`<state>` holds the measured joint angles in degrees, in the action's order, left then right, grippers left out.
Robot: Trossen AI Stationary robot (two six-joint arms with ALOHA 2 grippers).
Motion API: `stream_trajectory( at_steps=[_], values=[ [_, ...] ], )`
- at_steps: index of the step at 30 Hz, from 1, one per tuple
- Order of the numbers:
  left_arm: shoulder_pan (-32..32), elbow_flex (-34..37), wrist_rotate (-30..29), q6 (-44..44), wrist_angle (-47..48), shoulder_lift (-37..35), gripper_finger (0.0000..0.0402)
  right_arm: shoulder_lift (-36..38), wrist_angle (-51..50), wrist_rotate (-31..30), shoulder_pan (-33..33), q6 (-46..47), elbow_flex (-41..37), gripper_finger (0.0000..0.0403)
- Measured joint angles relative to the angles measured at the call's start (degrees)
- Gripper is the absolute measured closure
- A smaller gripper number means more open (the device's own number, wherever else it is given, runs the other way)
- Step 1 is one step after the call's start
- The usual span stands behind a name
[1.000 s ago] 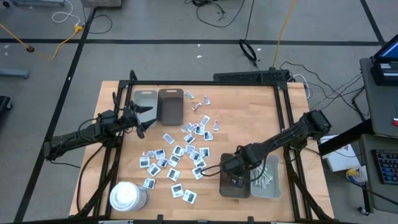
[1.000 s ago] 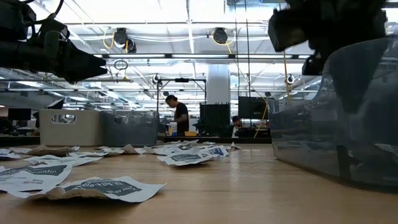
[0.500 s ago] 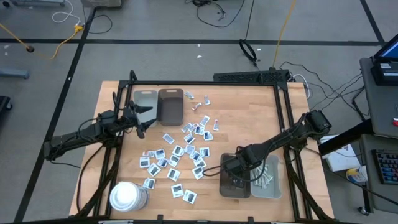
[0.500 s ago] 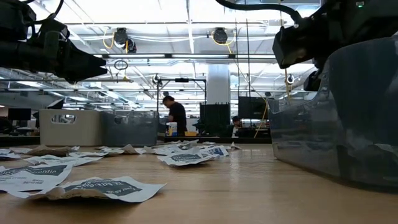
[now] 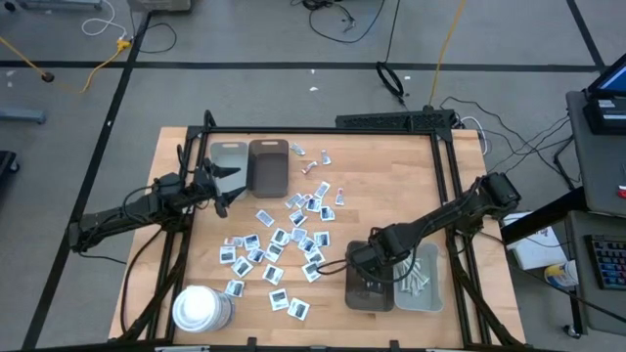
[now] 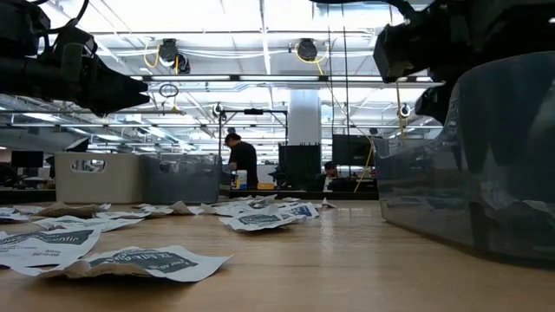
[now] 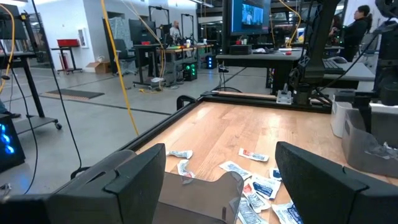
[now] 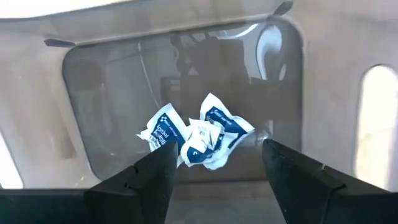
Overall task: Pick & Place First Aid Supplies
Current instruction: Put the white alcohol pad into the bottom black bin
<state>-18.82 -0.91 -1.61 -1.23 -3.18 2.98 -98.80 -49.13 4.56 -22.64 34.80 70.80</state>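
On the left side of the table the left gripper [image 5: 221, 186] is hovering beside the two far trays [image 5: 250, 164], its fingers spread wide and holding nothing. It is probably waiting there so that it is not disturbing the work of the other arm.

In the middle of the table the white packets [image 5: 281, 244] are lying scattered and flat on the wood, most likely because they are not sorted yet; they are the supply from which each pick is taken. A large white cylinder [image 5: 201, 309] is standing at the near left corner.

On the right, the right gripper [image 5: 372, 262] is hanging over the dark tray [image 5: 369, 296], pointing down into it. Its fingers [image 8: 140, 183] are standing apart with nothing between them. Below them a few crumpled packets [image 8: 194, 132] are resting on the tray floor, so the release seems finished. The grey tray [image 5: 430, 286] just beside it is holding the pale strips [image 5: 417, 275], which suggests each tray is keeping one kind.
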Motion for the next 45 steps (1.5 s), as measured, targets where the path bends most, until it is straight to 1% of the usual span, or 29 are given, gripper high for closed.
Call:
stream_trajectory(
  at_steps=[13, 17, 20, 28, 36, 45],
  values=[
    [0.01, 0.00, 0.00, 0.00, 0.00, 0.00, 0.0096, 0.00, -9.82, 0.20, 1.69, -5.75, 9.42, 0.0187],
    [0.01, 0.00, -0.01, 0.00, 0.00, 0.00, 0.0096, 0.00, -10.91, 0.27, 1.69, -6.19, 10.56, 0.0188],
    [-0.01, 0.00, -0.02, 0.00, 0.00, 0.00, 0.0096, 0.00, -11.08, 1.50, 2.46, -8.25, 10.65, 0.0187],
    [0.00, 0.01, -0.01, 0.00, 0.00, 0.00, 0.0096, 0.00, -12.13, 1.51, 10.45, -13.43, 10.69, 0.0192],
    [-0.01, 0.00, -0.02, 0.00, 0.00, 0.00, 0.0096, 0.00, -13.43, 1.31, 19.48, -23.30, 10.69, 0.0193],
    [0.01, 0.00, 0.00, 0.00, 0.00, 0.00, 0.0096, 0.00, -13.30, 1.03, 28.27, -28.74, 10.69, 0.0193]
  ],
)
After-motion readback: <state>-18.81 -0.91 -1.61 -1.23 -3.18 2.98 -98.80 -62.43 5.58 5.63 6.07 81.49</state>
